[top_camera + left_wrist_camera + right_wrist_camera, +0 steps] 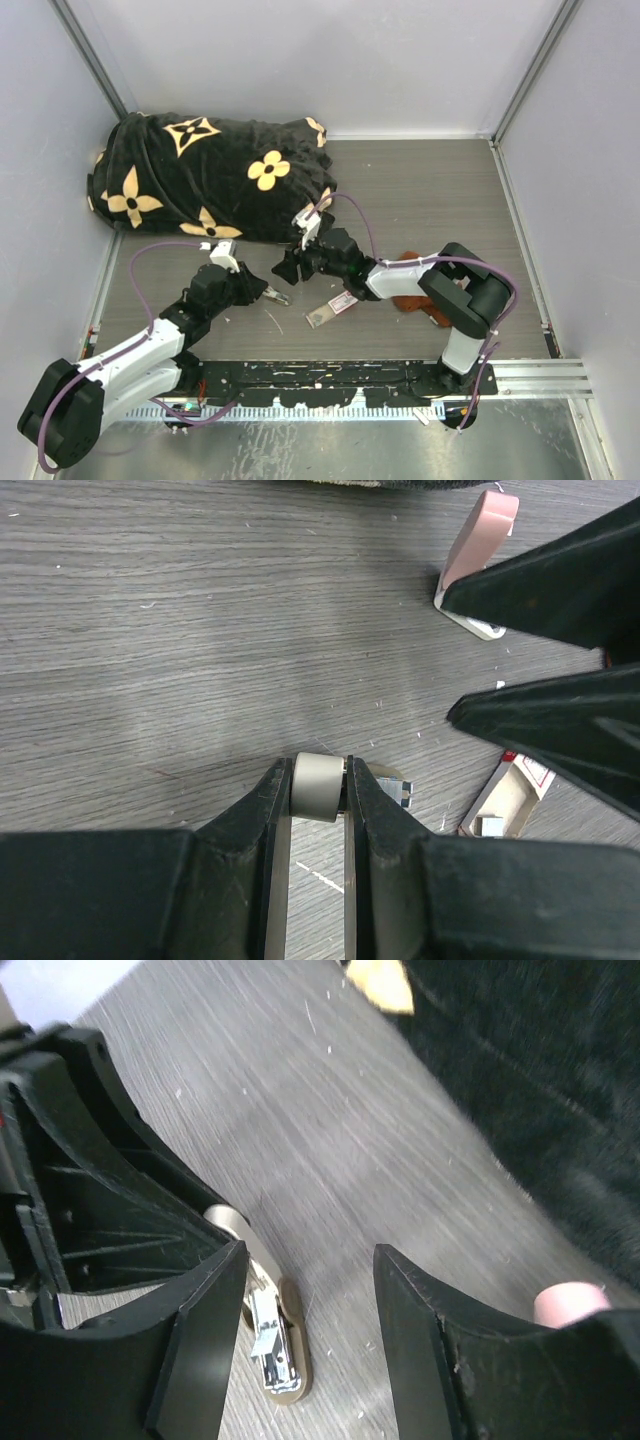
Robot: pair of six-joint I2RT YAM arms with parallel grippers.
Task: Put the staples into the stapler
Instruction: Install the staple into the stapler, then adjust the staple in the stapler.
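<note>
Left gripper [320, 772] narrow, clamping the beige end of the stapler [272, 1345], whose metal channel is exposed, low over the table [150, 630]. Right gripper [310, 1260] spread wide just beside, holding nothing. Pink piece [482, 535] and staple box [505, 795] lie nearby.

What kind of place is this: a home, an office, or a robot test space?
Most likely a robot test cell: plain pale walls enclose a wood-grain table, and two arms are bolted to a metal rail at its near edge. A bundled black blanket looks like a prop.
</note>
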